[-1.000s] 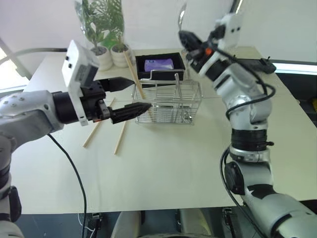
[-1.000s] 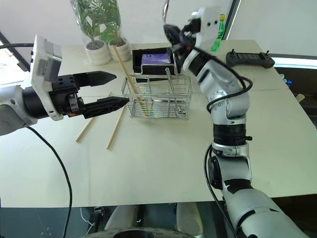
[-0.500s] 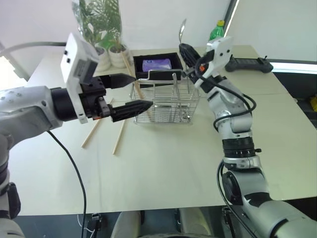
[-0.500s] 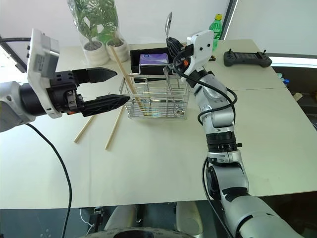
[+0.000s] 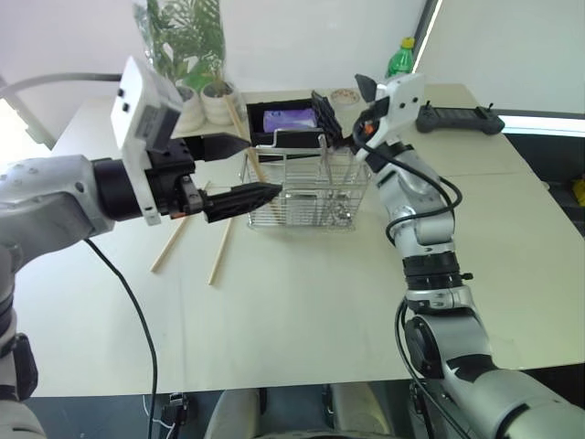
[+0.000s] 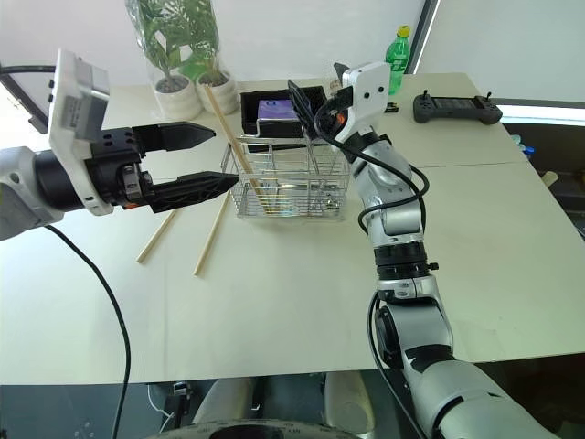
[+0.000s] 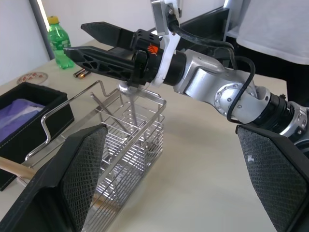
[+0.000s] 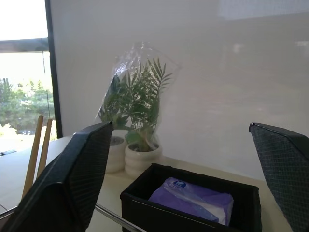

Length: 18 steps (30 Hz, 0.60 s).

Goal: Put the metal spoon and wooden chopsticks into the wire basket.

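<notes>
Left eye view: the basket [image 5: 309,190] is seen standing upright on the table [image 5: 302,302], just in front of a black tray [image 5: 294,120] in which a purple pack [image 5: 292,120] lies. The right gripper [image 5: 342,99] is held above the basket's far right corner, its two black fingers spread wide apart with nothing between them. The spoon [image 7: 129,90] is found in the left wrist view, standing upright inside the basket at the end below the right gripper, bowl uppermost just above the rim, free of the fingers. Chopsticks are noted in three places: one pair [image 5: 245,137] leans inside the basket at its left end, tips rising well above the rim; one stick [image 5: 174,238] and another [image 5: 220,249] lie flat on the table to the left of the basket. The left gripper [image 5: 239,170] is held level beside the basket's left end, above the loose sticks, fingers fully spread and empty. Two potted plants [image 5: 196,55] stand to the left of the tray; a green bottle [image 5: 399,57] and a black controller [image 5: 459,118] are set at the far right
</notes>
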Available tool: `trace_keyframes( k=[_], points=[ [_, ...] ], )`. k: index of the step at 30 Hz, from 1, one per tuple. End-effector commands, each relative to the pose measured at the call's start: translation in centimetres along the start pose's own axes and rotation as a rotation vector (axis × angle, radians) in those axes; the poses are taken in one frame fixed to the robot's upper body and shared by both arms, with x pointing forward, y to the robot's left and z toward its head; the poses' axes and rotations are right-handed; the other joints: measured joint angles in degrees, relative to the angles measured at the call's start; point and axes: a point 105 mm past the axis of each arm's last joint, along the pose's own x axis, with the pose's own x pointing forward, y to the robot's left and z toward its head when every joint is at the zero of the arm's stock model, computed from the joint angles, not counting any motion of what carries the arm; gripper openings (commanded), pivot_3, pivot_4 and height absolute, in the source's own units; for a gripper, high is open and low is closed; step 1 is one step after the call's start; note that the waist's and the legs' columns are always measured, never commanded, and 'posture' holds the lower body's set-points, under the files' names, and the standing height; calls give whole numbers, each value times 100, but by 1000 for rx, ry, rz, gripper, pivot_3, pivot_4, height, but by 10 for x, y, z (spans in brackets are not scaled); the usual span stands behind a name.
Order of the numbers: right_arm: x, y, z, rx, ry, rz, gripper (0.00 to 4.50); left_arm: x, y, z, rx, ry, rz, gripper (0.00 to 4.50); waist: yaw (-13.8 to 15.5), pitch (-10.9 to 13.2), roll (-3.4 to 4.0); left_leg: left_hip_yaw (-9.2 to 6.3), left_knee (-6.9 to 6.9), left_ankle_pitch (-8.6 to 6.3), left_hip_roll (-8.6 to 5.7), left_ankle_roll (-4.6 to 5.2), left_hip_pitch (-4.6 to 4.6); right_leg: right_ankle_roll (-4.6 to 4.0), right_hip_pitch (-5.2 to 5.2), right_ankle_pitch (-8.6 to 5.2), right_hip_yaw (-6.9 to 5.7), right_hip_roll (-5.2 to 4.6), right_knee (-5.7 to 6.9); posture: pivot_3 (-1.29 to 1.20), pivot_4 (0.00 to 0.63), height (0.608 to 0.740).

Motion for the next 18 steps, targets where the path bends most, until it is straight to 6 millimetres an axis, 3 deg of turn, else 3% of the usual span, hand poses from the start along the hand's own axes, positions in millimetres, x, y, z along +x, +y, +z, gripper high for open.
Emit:
trace_keyframes(
  k=[1, 4, 11, 15, 18],
  points=[
    [1, -3, 24, -23, -72, -10, 4477, -3, 0, 6, 26, -23, 13, 4500, 0, 0, 0, 0, 0, 0, 0, 0, 0, 0, 0, 0, 0, 0, 0, 0, 150, 714],
    [0, -8, 32, -35, -76, -13, 4477, -2, 2, 6, 21, -27, 14, 4500, 1, 0, 0, 0, 0, 0, 0, 0, 0, 0, 0, 0, 0, 0, 0, 0, 150, 714],
    [1, -27, 79, -123, -79, 30, 4477, -2, 9, 2, 18, -36, 53, 4500, 20, 1, 0, 2, 2, 0, -1, 0, -1, -1, 1, 0, 1, -1, 0, 0, 150, 714],
    [-5, -30, 123, -219, 17, 247, 4477, -13, 33, 4, -5, -87, 192, 4500, 25, 6, 5, 2, 0, 0, -1, 0, -2, 0, -1, 0, 0, -1, -1, 0, 150, 714],
    [-17, -29, 138, -232, 113, 372, 4477, -20, 48, 1, -31, -106, 279, 4500, 34, 4, 0, 2, -7, -2, 0, 4, -2, -1, 0, -1, -2, -1, -9, 0, 150, 714]
  ],
)
